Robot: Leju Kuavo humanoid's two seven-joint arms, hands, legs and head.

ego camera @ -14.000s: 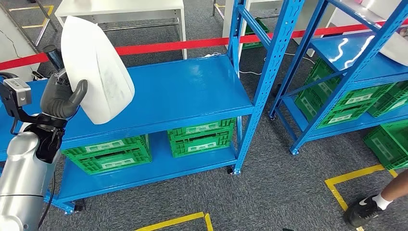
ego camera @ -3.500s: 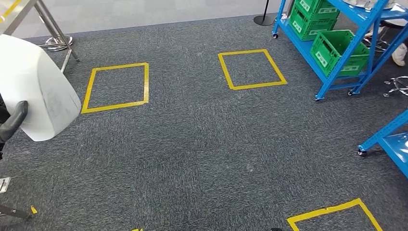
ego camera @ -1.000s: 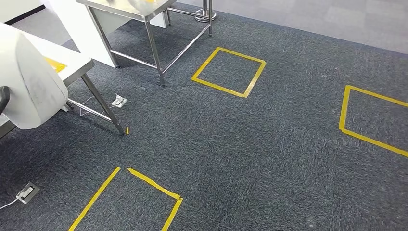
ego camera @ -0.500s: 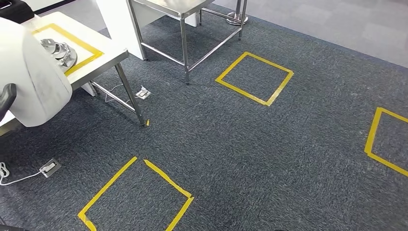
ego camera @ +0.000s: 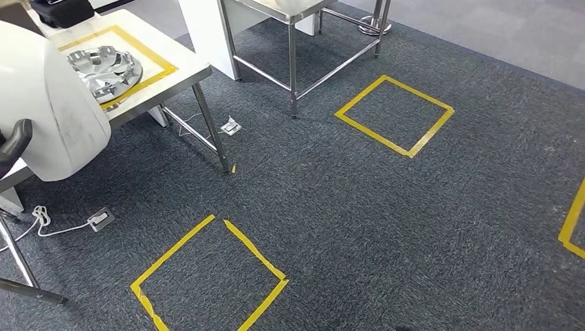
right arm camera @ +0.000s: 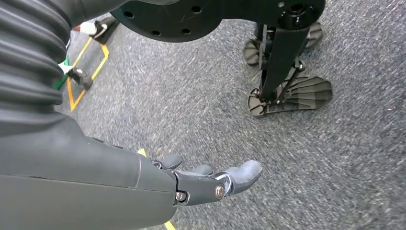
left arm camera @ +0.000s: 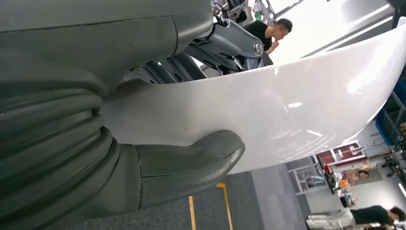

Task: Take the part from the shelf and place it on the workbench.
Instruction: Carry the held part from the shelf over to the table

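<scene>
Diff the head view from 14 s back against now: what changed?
The robot turned away from the blue shelves, so the whole view shifted: carpet with yellow tape squares, and a workbench bearing a silver wheel cover has come into view. Unchanged: the left robot hand still holds the white part. The right robot hand hangs open.

The part (ego camera: pixel 52 110) sits in the left robot hand (ego camera: pixel 14 146) at the view's left edge, in front of the surface (ego camera: pixel 183 67). A wheel cover (ego camera: pixel 105 64) lies on that surface. A taped square (ego camera: pixel 210 279) marks the floor (ego camera: pixel 386 227) before it.
</scene>
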